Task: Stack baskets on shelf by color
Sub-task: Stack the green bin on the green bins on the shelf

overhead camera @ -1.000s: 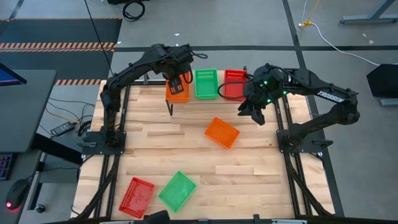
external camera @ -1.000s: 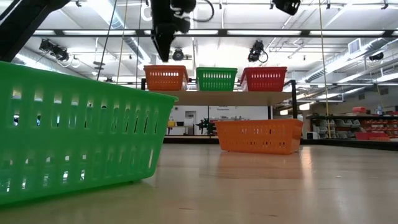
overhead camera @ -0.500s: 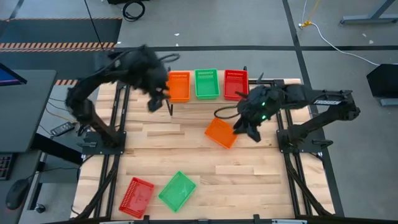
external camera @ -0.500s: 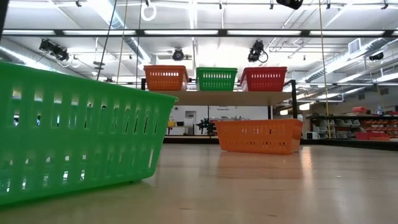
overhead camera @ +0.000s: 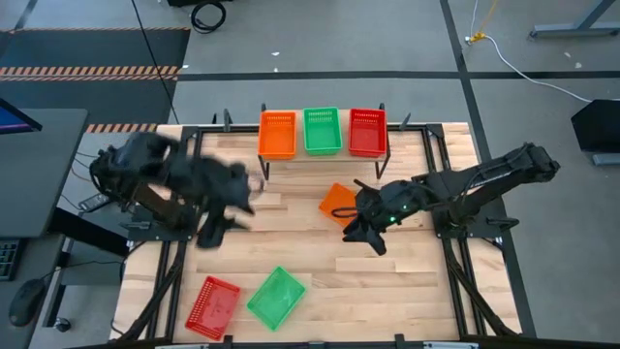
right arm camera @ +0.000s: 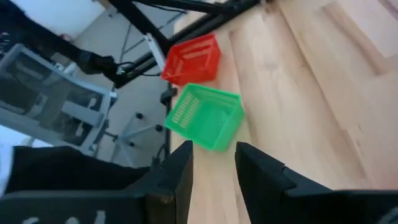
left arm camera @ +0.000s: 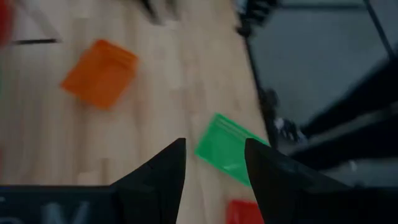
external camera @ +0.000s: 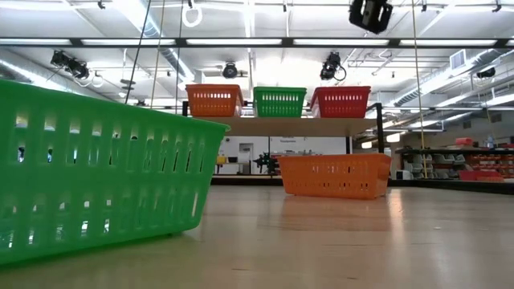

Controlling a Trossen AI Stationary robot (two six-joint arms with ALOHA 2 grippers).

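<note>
Bright, even overhead ceiling strip lighting with soft shadows, while the left arm (overhead camera: 184,184) smears with motion blur.

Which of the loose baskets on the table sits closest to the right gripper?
The orange basket lying alone mid-table, just beside the right gripper. The loose green basket and red basket lie at the front edge.

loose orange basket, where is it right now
In the high view the loose orange basket lies mid-table, just in front of the shelf, beside the right gripper.
</note>
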